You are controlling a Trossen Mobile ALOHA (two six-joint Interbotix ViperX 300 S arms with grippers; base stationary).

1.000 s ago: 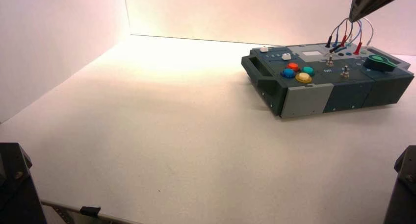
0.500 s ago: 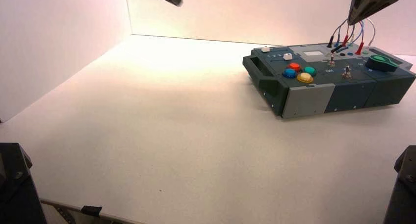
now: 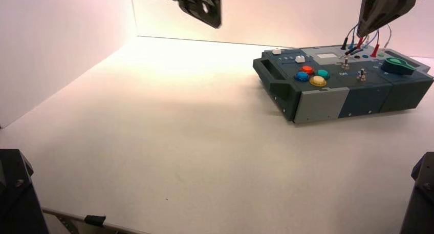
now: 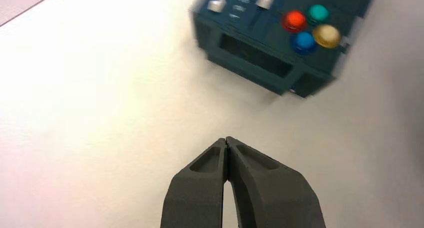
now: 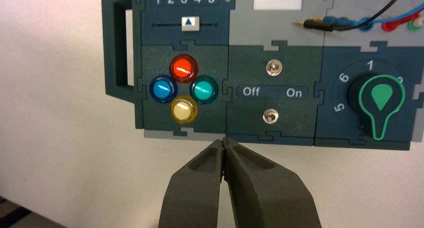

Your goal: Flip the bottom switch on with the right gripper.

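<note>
I hold the right gripper point(image 5: 223, 140) clenched, high by the box point(image 3: 320, 105), likely so its narrow tip can nudge the bottom switch point(image 5: 270, 116); the left gripper point(image 4: 226, 139), also clenched, hangs left.

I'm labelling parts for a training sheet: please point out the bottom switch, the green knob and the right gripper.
Bottom switch point(image 5: 270, 116): right wrist view, metal lever.
Green knob point(image 5: 381, 96): right wrist view, pointer.
Right gripper point(image 5: 223, 142): right wrist view, between fingertips.

The box's panel point(image 5: 272, 130) reads "Off" and "On"; slider plate point(image 5: 210, 34) 1–5; knob plate point(image 5: 337, 130) 1, 5, 6.
</note>
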